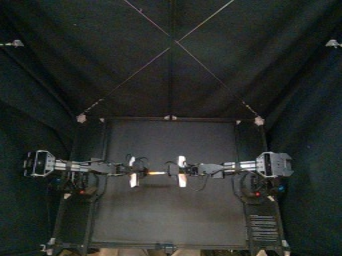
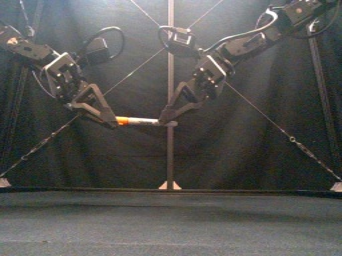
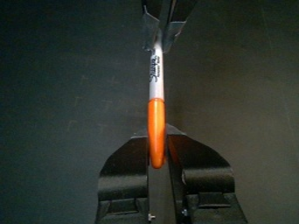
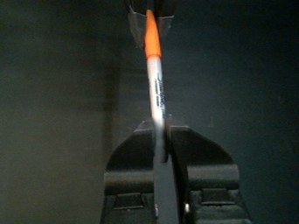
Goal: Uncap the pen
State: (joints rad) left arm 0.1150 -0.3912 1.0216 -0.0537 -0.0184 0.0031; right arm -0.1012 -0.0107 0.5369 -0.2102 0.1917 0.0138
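The left gripper (image 2: pixel 108 116) is pinching the orange cap (image 2: pixel 123 121), its jaws pressed tight on it. The pen (image 2: pixel 139 121) is hanging level in the air between the two arms, well above the table (image 2: pixel 171 220). The right gripper (image 2: pixel 170 117) is clamping the far end of the white barrel (image 2: pixel 151 122). No gap is showing between cap and barrel, so I'd say both grips are made and only the pull apart is left.
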